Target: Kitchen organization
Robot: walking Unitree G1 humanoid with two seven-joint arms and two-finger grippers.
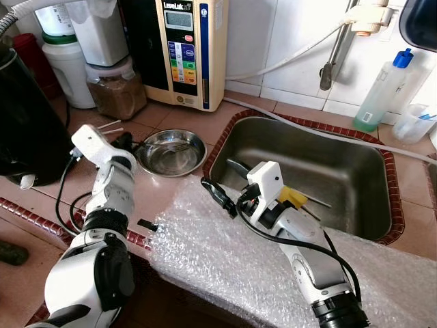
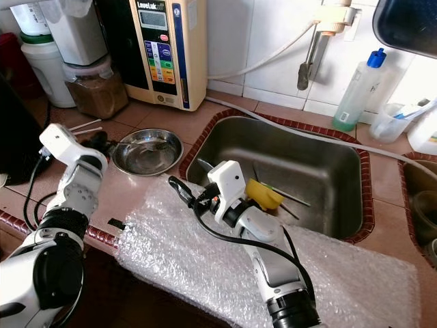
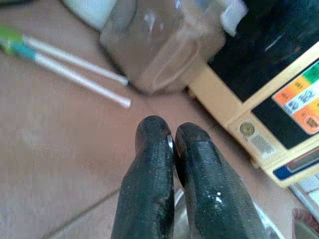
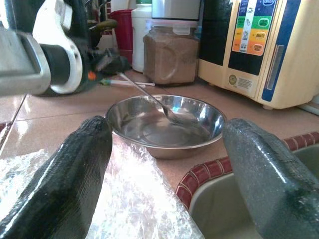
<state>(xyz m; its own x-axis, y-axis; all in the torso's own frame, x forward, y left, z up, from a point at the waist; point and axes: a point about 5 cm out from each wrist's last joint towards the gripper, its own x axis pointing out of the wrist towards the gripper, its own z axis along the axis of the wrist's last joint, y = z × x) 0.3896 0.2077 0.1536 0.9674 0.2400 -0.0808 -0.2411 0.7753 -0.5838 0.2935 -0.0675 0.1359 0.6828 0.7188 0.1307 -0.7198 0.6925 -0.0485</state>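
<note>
Your left gripper (image 3: 172, 134) was pinched on a fork (image 4: 149, 97) resting in the steel bowl (image 1: 171, 152); at its three o'clock, your right gripper (image 4: 167, 149) hung spread.

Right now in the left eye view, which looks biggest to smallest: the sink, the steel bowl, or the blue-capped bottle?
1. sink
2. steel bowl
3. blue-capped bottle, though it stands farther back, so its true size is unsure.

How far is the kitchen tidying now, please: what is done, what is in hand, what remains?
Nothing looks finished. In hand: the left gripper, jaws shut, holds a fork whose tip rests in the steel bowl. The right gripper hovers open over the bubble wrap. Left: the yellow item in the sink and two sticks.
</note>
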